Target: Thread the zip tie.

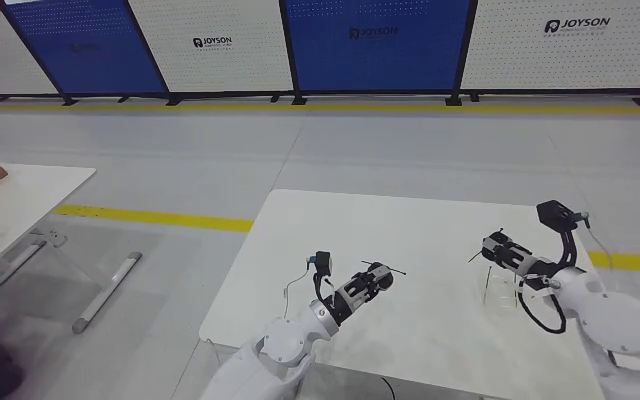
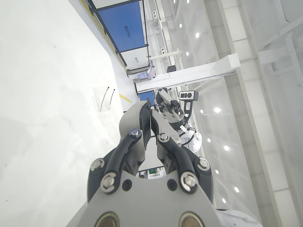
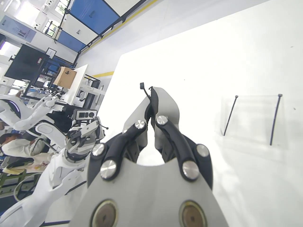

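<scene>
My left gripper (image 1: pixel 380 276) (image 2: pixel 148 105) hangs over the near part of the white table (image 1: pixel 400 230), shut on a thin black zip tie (image 1: pixel 393 268) whose ends stick out past the fingertips. My right gripper (image 1: pixel 492 246) (image 3: pixel 151 95) is at the table's right side, above a clear tray (image 1: pixel 500 292), shut on another black zip tie (image 3: pixel 143 88); that tie's head and a short length show beyond the pads. The two grippers face each other, well apart. In the right wrist view the left gripper (image 3: pixel 98 125) shows farther off.
The clear tray (image 3: pixel 253 114) holds two spare black zip ties (image 3: pixel 229 116) (image 3: pixel 275 120), lying side by side. A second white table (image 1: pixel 30 195) stands at the far left. Blue and white panels line the back of the floor.
</scene>
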Available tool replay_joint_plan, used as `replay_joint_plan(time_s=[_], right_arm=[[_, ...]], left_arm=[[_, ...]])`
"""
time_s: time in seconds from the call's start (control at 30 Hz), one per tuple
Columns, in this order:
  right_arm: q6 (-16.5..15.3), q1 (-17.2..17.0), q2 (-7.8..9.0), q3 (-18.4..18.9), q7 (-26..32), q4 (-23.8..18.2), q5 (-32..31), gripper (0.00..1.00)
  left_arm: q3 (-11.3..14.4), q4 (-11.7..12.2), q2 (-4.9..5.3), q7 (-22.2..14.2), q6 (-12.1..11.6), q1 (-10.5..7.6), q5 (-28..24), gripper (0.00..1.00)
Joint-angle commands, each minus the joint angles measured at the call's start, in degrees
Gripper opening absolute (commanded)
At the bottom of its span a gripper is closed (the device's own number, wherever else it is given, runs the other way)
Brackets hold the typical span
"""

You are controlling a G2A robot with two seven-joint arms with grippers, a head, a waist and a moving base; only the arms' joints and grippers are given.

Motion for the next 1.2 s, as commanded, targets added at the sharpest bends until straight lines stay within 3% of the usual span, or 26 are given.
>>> replay_joint_plan(time_s=[0.0,0.8,0.9,1.0,1.17], right_arm=[[0.00,0.00,0.00,0.00,0.00,0.00,0.00,0.00],[-0.33,-0.31,-0.04,-0.16,-0.48,0.08,0.13,0.00],[-0.65,-2.21,-0.70,-0.61,-7.03,0.18,3.69,0.00],[-1.60,-4.62,-1.57,-1.86,-15.22,-0.49,7.44,0.00],[-1.60,-8.02,-2.95,-6.66,-27.47,-2.79,7.02,0.00]], left_arm=[[0.00,0.00,0.00,0.00,0.00,0.00,0.00,0.00],[0.00,0.00,0.00,0.00,0.00,0.00,0.00,0.00],[0.19,0.30,-0.03,1.49,0.37,-0.88,3.40,0.00],[1.05,0.34,-0.27,3.39,-0.94,-1.23,5.24,0.00],[3.33,1.38,-1.02,10.87,-3.71,-1.88,11.50,0.00]])
